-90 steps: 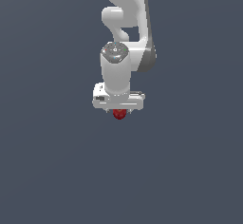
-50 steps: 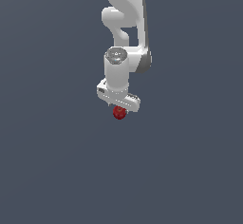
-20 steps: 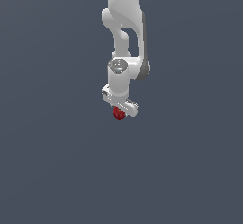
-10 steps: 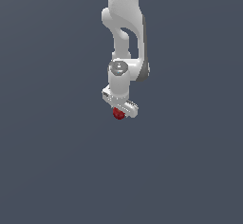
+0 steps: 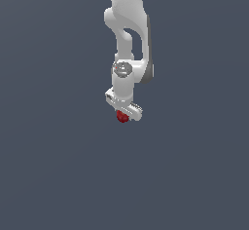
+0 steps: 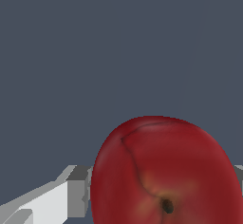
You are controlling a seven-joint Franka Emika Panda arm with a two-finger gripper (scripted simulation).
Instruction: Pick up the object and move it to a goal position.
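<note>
The object [image 5: 122, 117] — a small dark red, roundish lump — hangs just under the white gripper [image 5: 123, 112] of the arm [image 5: 127, 39]. In the wrist view it fills the space between grey fingers [image 6: 78, 192], so the jaws are closed on it. Pickup looks done; carrying it to the goal remains — no goal marker is visible.

Even, soft light, sharp renders without blur or glare; the dark red, roundish lump [image 6: 166, 175] shows gentle shading, no cast shadows visible.
</note>
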